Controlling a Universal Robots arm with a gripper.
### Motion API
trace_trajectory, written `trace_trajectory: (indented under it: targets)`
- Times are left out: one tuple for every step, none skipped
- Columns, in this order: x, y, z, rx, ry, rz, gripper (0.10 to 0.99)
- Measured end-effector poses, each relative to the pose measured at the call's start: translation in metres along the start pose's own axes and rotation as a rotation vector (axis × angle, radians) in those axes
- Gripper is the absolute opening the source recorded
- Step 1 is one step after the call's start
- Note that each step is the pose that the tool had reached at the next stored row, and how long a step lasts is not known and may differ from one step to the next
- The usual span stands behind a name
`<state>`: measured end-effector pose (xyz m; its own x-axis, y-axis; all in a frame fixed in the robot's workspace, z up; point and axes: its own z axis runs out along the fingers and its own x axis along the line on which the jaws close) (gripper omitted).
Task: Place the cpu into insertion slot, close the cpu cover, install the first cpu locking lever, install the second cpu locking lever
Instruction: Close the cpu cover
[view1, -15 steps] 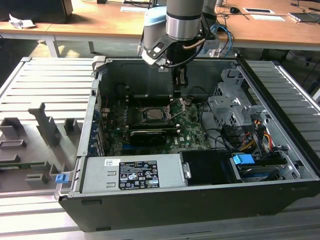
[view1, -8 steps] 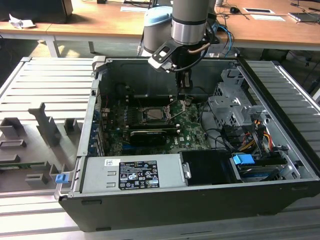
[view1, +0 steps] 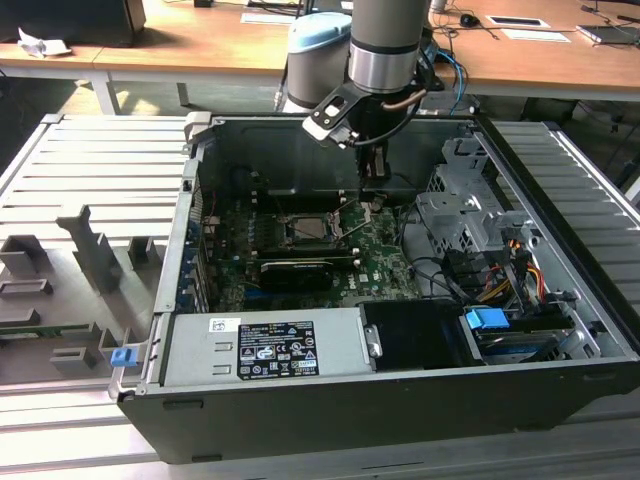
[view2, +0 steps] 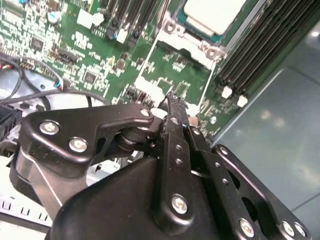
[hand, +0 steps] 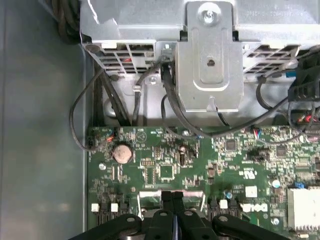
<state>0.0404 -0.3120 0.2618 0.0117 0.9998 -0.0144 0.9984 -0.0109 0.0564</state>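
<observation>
Exterior view: arm (view1: 385, 40) hangs vertical inside the case (view1: 400, 420), claw (view1: 367, 203) pinched closed just beside the insertion slot (view1: 310, 228).

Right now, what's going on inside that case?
The arm's gripper is down inside the open computer case. Its fingers are shut, with the tips at the free edge of the cpu cover. The cpu already sits in the insertion slot, and the cover is swung open, off the chip.

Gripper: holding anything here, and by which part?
Nothing is gripped: the gripper is shut with no object between its fingers, its tips at the edge of the open cpu cover.
</observation>
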Motion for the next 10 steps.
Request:
trace_trajectory:
  targets:
    - [0.0001,0.0038,0.0005,0.001,0.0002,0.0,0.106]
    - [0.0001,0.0071,0.0009,0.003,0.0001,-0.001,0.106]
    - [0.0002,0.0133,0.0021,0.007,0.0002,-0.005,0.106]
    - [0.0002,0.0156,0.0033,0.008,0.0004,-0.009,0.106]
    - [0.0003,0.0175,0.005,0.008,0.0008,-0.015,0.106]
    - [0.0004,0.0203,0.0072,0.01,0.0009,-0.018,0.106]
    - [0.0004,0.0238,0.009,0.012,0.001,-0.019,0.106]
    - [0.0005,0.0252,0.0101,0.013,0.001,-0.02,0.106]
    - [0.0005,0.0258,0.0116,0.015,0.0009,-0.02,0.106]
    - [0.0005,0.0258,0.0135,0.017,0.001,-0.021,0.106]
